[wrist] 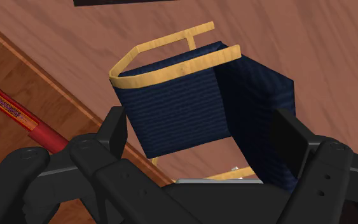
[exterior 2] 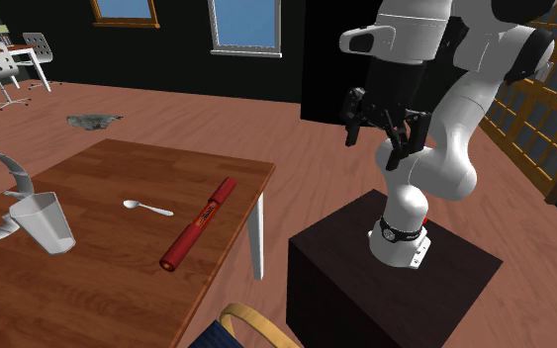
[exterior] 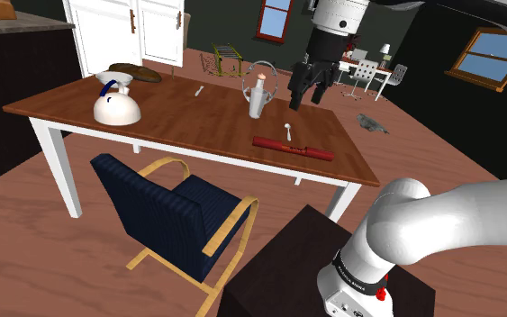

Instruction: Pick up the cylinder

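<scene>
Tabletop [exterior: 179, 117] bears red cylinder [exterior: 293, 148], well apart from end effector [exterior: 307, 102] (jaws spread).

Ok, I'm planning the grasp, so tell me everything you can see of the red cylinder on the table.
The red cylinder is a long, slim rod, thicker at both ends, with a yellowish label along its side. It lies flat on the wooden table, near the edge facing the stand, close to a white spoon but apart from it. The open gripper hangs high, well clear of it.
</scene>
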Robot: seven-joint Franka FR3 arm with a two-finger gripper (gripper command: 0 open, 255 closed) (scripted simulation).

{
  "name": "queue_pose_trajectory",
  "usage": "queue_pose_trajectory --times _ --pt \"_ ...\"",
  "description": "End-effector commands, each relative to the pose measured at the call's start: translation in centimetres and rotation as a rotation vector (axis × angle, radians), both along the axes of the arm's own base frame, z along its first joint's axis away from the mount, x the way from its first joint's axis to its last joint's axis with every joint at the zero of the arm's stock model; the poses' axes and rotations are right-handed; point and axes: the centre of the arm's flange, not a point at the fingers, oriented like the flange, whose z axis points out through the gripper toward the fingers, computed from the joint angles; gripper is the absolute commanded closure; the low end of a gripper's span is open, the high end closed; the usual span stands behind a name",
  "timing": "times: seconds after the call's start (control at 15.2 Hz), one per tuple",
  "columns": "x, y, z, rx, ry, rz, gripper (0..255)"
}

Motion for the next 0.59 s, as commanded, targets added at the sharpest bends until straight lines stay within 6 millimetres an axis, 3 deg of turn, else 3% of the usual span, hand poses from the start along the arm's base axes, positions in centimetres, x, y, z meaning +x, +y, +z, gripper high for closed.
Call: queue_pose_trajectory --times 0.0,0.53 --pt "0.0 0.0 0.0 0.0 0.0 0.0 0" --pt "1.5 -9.1 -5.6 0.012 0.02 0.118 0"
